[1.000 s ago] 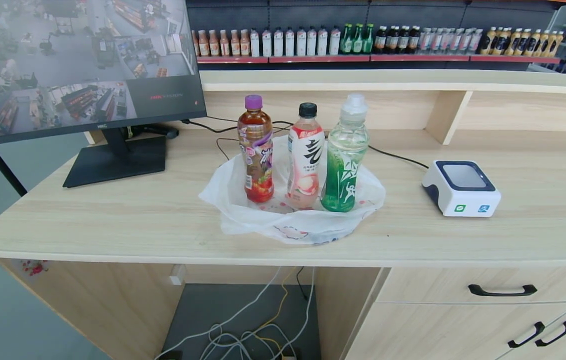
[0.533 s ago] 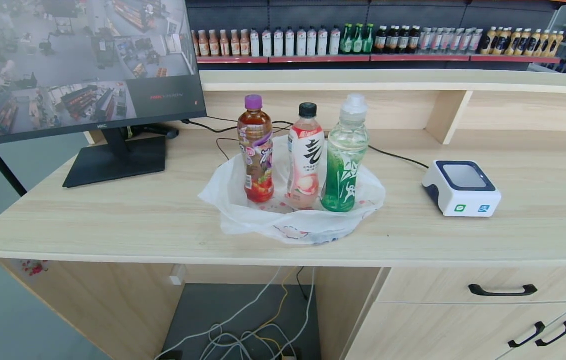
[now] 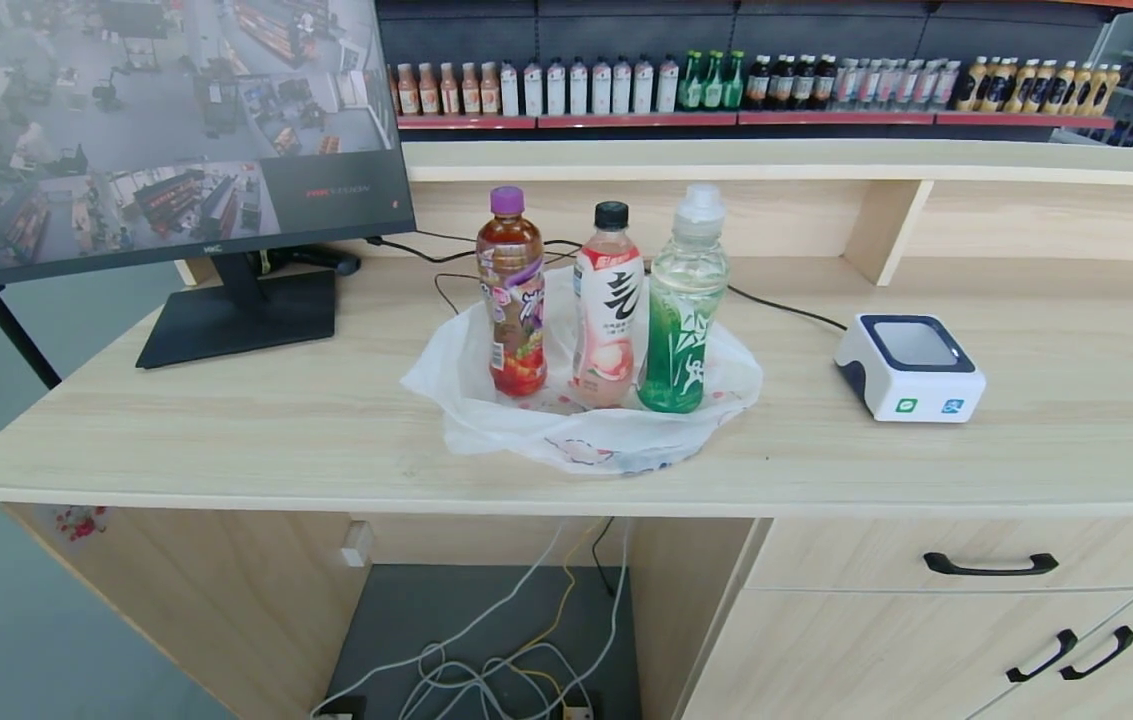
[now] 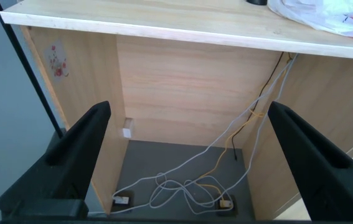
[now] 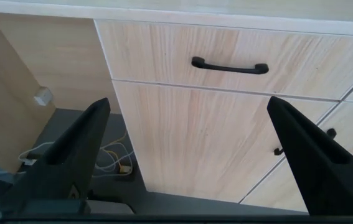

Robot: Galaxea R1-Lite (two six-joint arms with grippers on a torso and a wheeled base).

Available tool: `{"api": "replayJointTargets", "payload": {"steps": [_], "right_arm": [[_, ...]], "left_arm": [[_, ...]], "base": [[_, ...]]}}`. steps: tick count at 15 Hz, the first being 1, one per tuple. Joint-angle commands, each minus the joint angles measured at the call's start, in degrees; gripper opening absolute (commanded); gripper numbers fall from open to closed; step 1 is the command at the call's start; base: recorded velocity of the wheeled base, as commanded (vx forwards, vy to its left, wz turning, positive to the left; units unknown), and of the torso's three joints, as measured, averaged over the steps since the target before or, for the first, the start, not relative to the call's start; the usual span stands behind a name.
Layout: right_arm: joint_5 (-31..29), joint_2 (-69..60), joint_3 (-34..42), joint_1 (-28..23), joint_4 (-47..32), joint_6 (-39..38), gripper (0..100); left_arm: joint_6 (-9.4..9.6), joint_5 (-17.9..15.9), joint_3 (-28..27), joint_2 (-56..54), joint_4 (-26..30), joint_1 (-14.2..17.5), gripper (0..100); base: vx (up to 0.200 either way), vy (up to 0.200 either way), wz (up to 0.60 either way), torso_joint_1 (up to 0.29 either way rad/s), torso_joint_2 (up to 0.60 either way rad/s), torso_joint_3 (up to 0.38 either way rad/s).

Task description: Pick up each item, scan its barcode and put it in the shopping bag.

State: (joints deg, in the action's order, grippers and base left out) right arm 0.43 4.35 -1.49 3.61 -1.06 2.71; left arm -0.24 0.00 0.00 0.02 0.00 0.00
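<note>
White plastic: found the shopping bag (image 3: 576, 440) spread open mid-tabletop (image 3: 226, 430), holding three upright bottles in a row: purple-capped tea bottle (image 3: 512, 290), black-capped pink bottle (image 3: 609, 310), green bottle (image 3: 683, 310). Found the scanner (image 3: 909, 367) to their right, apart from the bag. Logged left pincer (image 4: 188, 109) and right pincer (image 5: 188, 102) spread wide, empty, hanging below the tabletop edge. Judged all items bagged, so likely the closing step; could not confirm scans. If any unscanned, would call for raising an arm and gripping a bottle mid-body.
</note>
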Motion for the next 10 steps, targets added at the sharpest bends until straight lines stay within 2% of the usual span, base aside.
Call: {"api": "replayJointTargets", "payload": {"steps": [1,10], "right_arm": [[0.01,0.39,-0.01,0.00,0.01,0.02,100],[0.01,0.39,-0.01,0.00,0.01,0.02,100]], "left_arm": [[-0.02,0.00,0.00,-0.02,0.00,0.00,100],[-0.02,0.00,0.00,-0.02,0.00,0.00,100]], "base": [[0.000,0.000,0.00,0.000,0.00,0.000],[0.000,0.000,0.00,0.000,0.00,0.000]]}}
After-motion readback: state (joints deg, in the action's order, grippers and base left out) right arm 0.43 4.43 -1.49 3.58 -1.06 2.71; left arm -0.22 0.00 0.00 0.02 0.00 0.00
